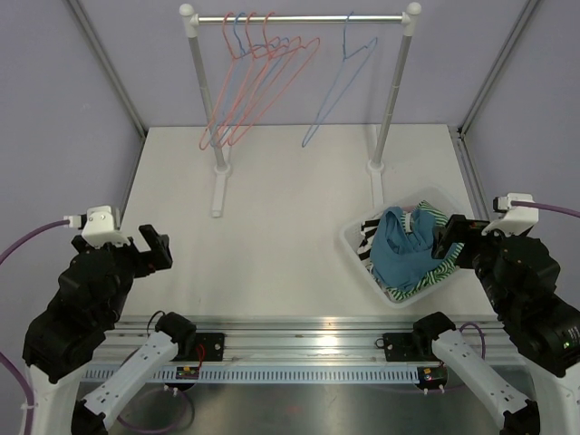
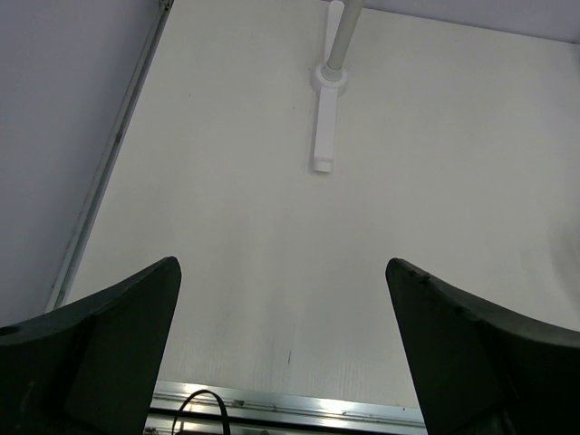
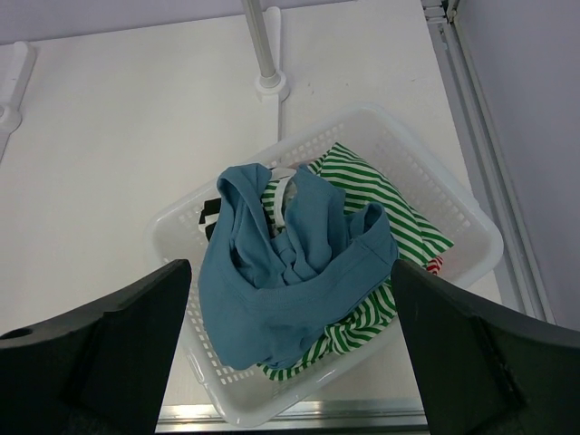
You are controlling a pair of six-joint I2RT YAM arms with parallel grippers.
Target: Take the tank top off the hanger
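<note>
A blue tank top (image 1: 399,252) (image 3: 290,281) lies crumpled in a white basket (image 1: 353,237) (image 3: 172,227), on top of a green-and-white striped garment (image 3: 381,195). A small white piece (image 3: 285,195) shows between its straps; I cannot tell what it is. Several bare wire hangers (image 1: 258,86), red and blue, hang on the rail (image 1: 299,18), and one blue hanger (image 1: 340,86) hangs apart to the right. My right gripper (image 1: 450,240) (image 3: 291,265) hovers open over the basket's near side. My left gripper (image 1: 156,246) (image 2: 282,264) is open above bare table at the left.
The rack's two white posts stand on feet (image 1: 218,186) (image 1: 376,168) (image 2: 323,136) at the back of the table. A metal frame rail (image 2: 100,181) (image 3: 489,172) runs along each side. A black-and-white striped cloth (image 3: 210,213) peeks out at the basket's left.
</note>
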